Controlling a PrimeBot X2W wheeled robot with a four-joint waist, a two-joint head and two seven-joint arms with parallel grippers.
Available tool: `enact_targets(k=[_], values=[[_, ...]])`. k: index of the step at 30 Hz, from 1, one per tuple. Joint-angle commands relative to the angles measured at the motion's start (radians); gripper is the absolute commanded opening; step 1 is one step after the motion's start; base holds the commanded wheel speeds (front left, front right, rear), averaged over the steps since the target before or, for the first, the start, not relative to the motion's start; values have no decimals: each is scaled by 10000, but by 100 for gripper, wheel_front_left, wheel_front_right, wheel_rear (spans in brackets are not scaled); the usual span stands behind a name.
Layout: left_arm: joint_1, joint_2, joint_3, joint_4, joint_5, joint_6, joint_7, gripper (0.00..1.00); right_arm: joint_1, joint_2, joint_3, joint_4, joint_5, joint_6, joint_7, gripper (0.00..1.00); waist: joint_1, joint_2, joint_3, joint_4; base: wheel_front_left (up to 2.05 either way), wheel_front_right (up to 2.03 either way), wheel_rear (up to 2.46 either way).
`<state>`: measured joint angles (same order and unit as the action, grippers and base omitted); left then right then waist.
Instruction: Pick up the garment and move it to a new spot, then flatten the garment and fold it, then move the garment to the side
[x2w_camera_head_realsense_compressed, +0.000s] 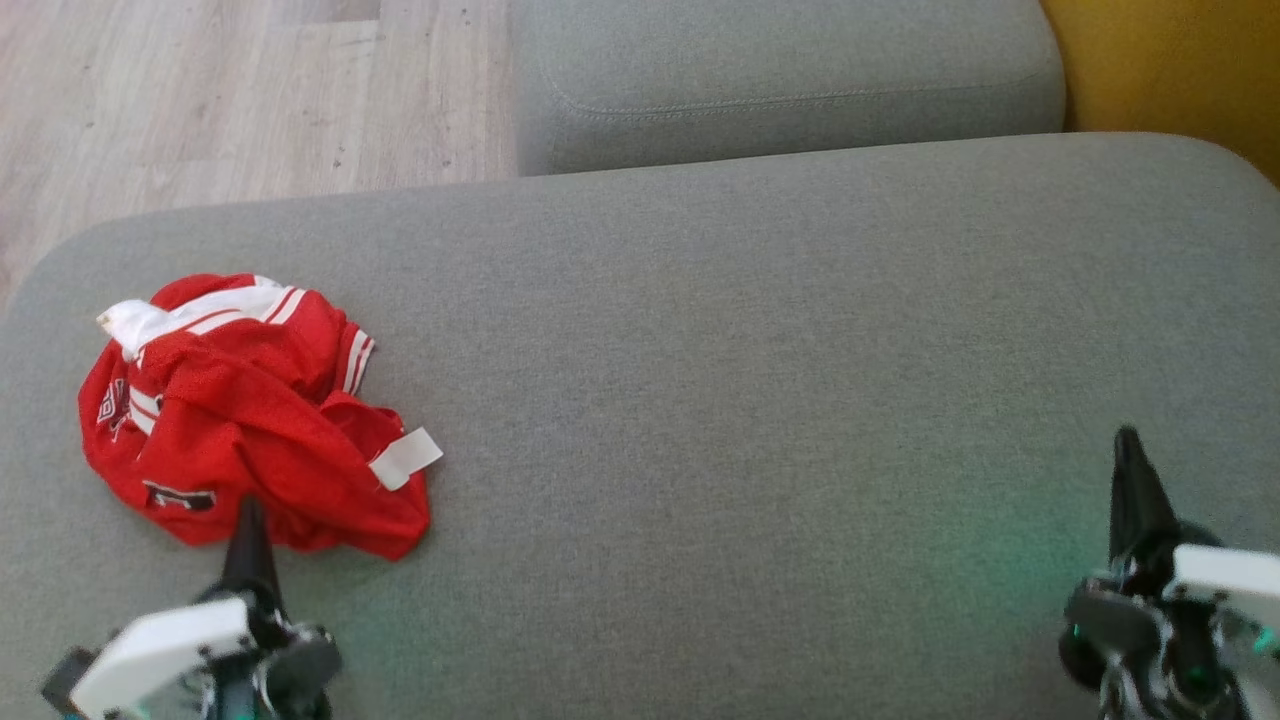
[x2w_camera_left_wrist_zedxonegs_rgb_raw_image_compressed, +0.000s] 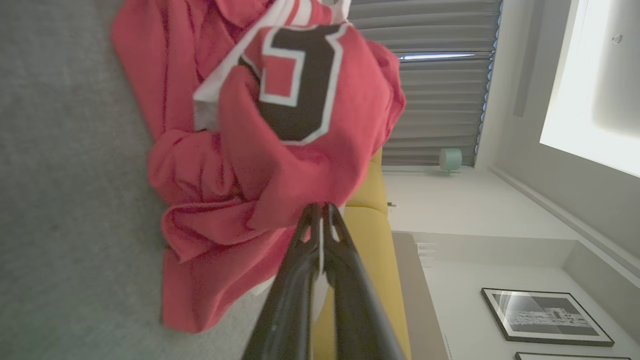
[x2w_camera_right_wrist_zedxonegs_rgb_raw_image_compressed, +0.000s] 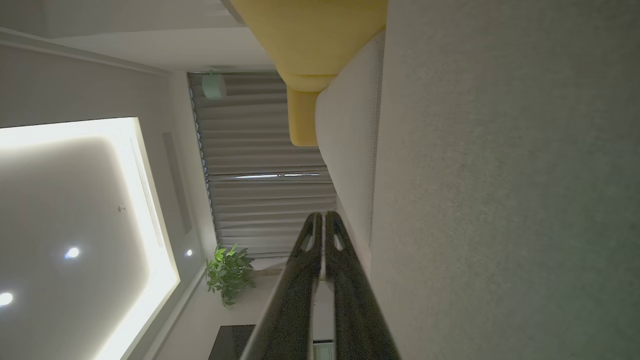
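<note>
The garment (x2w_camera_head_realsense_compressed: 250, 410) is a red jersey with white stripes and a white tag, lying crumpled on the left part of the grey sofa seat (x2w_camera_head_realsense_compressed: 750, 400). My left gripper (x2w_camera_head_realsense_compressed: 248, 510) is at the garment's near edge, fingers shut together with no cloth between them. In the left wrist view the garment (x2w_camera_left_wrist_zedxonegs_rgb_raw_image_compressed: 260, 150) shows a black number outlined in white, and the left gripper (x2w_camera_left_wrist_zedxonegs_rgb_raw_image_compressed: 321, 207) tips meet just in front of its folds. My right gripper (x2w_camera_head_realsense_compressed: 1128, 440) hovers shut and empty over the seat's right side; in the right wrist view the right gripper (x2w_camera_right_wrist_zedxonegs_rgb_raw_image_compressed: 322, 216) points along the seat.
A second grey cushion (x2w_camera_head_realsense_compressed: 780, 80) lies beyond the seat, with a yellow cushion (x2w_camera_head_realsense_compressed: 1170, 60) at the far right. Wooden floor (x2w_camera_head_realsense_compressed: 200, 100) shows past the seat's far left edge. Bare grey fabric spreads wide between the garment and my right gripper.
</note>
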<state>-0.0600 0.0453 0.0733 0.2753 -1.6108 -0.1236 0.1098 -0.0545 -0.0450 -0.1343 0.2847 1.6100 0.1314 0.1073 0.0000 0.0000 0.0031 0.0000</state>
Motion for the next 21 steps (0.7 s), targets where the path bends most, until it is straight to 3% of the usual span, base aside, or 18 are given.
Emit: enact_targets(k=[1, 21], values=[[61, -2, -44, 168, 1, 4, -6, 100, 71, 10, 15, 169, -1, 0, -4, 100, 0, 0, 0, 0, 0, 0, 0], [298, -5, -116, -72, 274, -5, -538, 100, 135, 17, 399, 54, -737, -1, -528, 100, 0, 0, 14, 11, 0, 0, 0]])
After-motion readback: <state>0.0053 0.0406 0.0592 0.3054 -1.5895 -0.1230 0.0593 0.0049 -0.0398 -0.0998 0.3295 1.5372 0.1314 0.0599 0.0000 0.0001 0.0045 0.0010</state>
